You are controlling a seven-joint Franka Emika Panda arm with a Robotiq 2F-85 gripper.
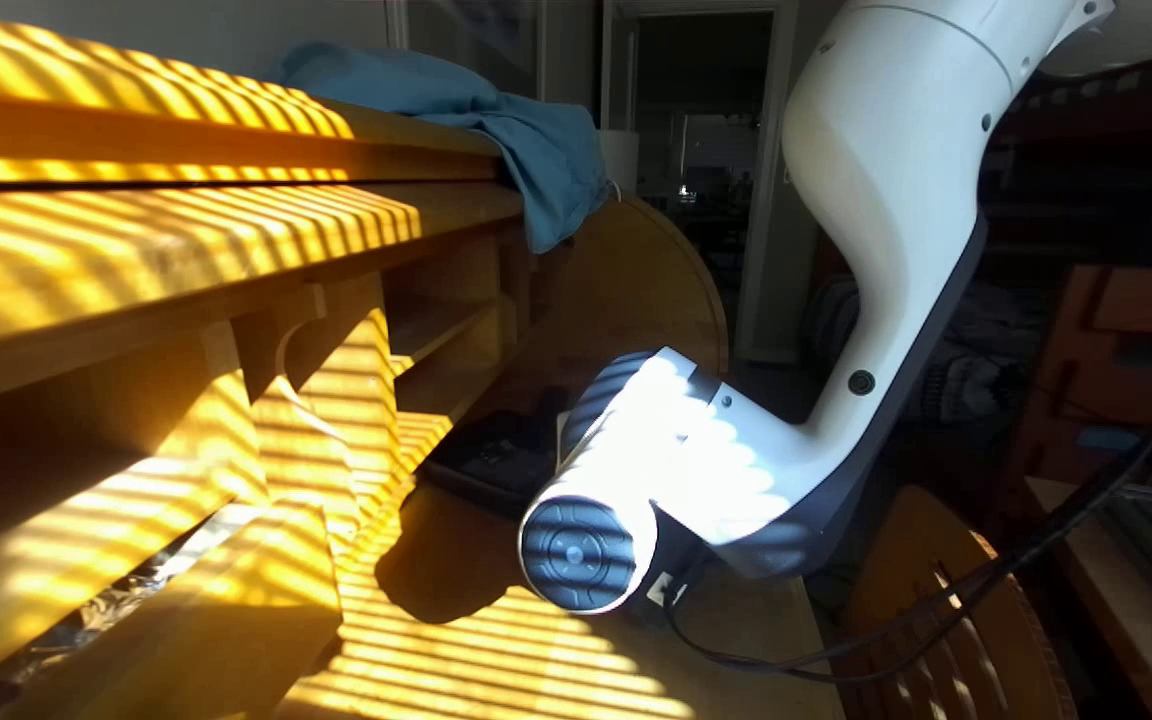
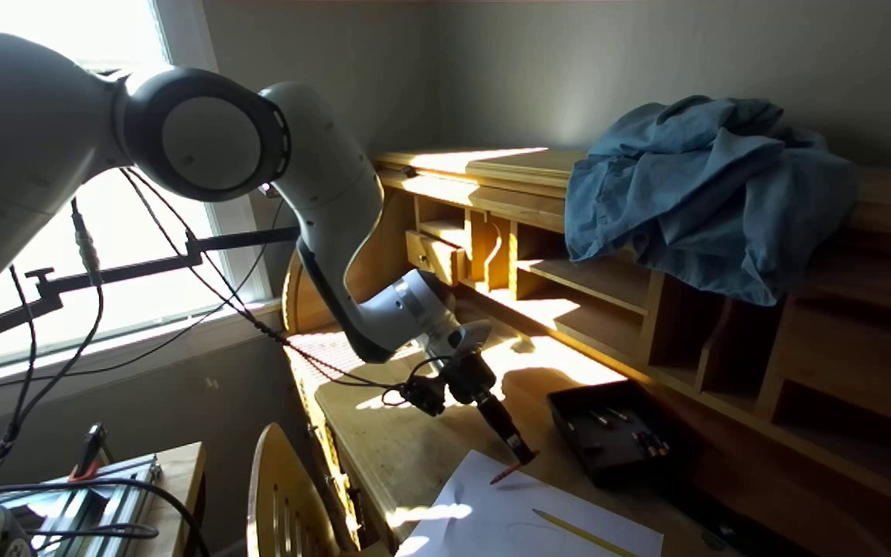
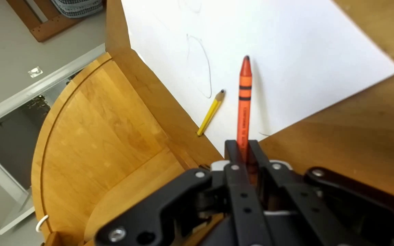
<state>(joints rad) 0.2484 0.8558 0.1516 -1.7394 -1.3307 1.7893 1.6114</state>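
At the wrist view's lower centre, the pincer [image 3: 242,142] clamps an orange crayon [image 3: 244,106], double-banded in black, its red tip [image 3: 246,69] dark-ended

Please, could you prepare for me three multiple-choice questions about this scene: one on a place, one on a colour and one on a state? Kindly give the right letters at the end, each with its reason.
1. Where does the yellow pencil lie?
A) In the black tray
B) On the white paper
C) On the chair

2. What colour is the cloth draped over the wooden desk?
A) Red
B) White
C) Blue

3. How does the gripper stand?
A) Closed on the orange crayon
B) Wide open
C) Closed on the cloth

1 B: the wrist view shows the yellow pencil against the white paper.
2 C: both exterior views show blue folds.
3 A: the wrist view shows the orange crayon between the fingertips.
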